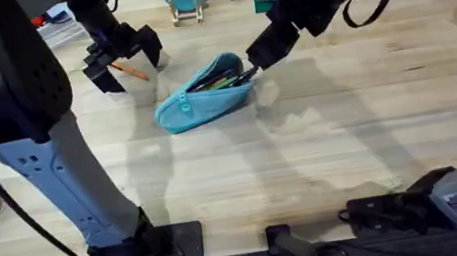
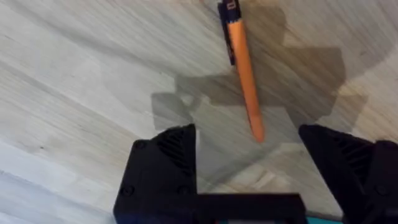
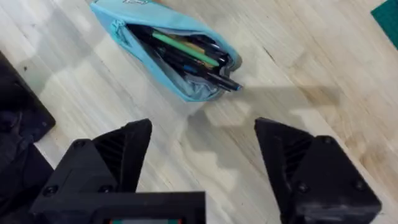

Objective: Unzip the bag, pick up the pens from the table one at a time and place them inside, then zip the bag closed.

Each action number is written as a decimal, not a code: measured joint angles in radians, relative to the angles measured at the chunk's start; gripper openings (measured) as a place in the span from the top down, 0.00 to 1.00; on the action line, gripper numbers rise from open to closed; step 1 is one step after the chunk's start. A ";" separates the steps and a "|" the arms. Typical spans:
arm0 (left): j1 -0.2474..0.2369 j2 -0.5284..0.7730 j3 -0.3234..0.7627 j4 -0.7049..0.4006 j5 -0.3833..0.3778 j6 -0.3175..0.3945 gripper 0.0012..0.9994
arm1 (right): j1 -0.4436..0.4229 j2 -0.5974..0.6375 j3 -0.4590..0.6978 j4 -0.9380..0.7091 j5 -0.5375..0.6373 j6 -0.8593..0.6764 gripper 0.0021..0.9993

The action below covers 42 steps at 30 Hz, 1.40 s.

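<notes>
While the bag (image 1: 206, 98) lies unzipped near the middle of the desk (image 1: 324, 159), its mouth gapes toward the right arm, and that fits the loading stage of the job. Inside, several pens show, a green one and dark ones; a black pen (image 3: 214, 78) pokes its tip out past the open end, so it is not fully seated.

Right tool (image 1: 249, 72): at about 3 o'clock of the bag, just beside the open end, jaws spread wide, holding nothing. Judgement: it has the look of a tool just clear of a drop-off, or placed to nudge the protruding pen in.

Left tool (image 1: 120, 60): at about 10 o'clock of the bag, low over the desk, jaws apart, empty. The orange pen (image 2: 244, 74) lies flat on the desk, its near end reaching between the two fingers (image 2: 166, 163). Judgement: the straddle is set for a pinch across the shaft.

Zipper open; closing is not yet due while a pen remains out.
</notes>
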 joint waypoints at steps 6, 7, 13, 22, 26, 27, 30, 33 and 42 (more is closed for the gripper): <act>0.000 0.000 0.000 0.000 -0.009 0.000 0.06 | 0.000 0.000 0.000 0.000 0.000 0.000 0.00; 0.000 0.000 0.000 -0.001 -0.010 0.000 0.09 | 0.000 0.000 0.000 0.000 0.000 0.000 0.00; 0.000 0.000 0.000 0.000 -0.011 -0.002 0.42 | 0.000 0.000 0.000 -0.008 0.000 0.000 0.00; 0.000 0.000 0.000 0.000 -0.014 -0.004 0.94 | 0.000 0.000 0.000 -0.022 0.000 0.000 0.00; 0.000 0.000 0.002 -0.001 -0.014 -0.004 0.95 | 0.000 0.000 0.000 -0.022 0.000 0.000 0.00; 0.000 0.000 0.003 -0.001 -0.014 -0.004 0.95 | 0.000 0.000 0.000 -0.022 0.000 0.000 0.00; 0.000 0.000 0.006 -0.015 -0.015 -0.004 0.95 | 0.000 0.000 0.000 -0.022 0.000 0.000 0.00; -0.002 0.000 0.023 -0.064 -0.030 -0.004 0.95 | 0.000 0.000 0.000 -0.022 0.000 -0.001 0.00; -0.067 0.006 0.224 -0.197 -0.116 0.034 0.95 | -0.003 0.000 0.000 -0.029 0.000 -0.008 0.00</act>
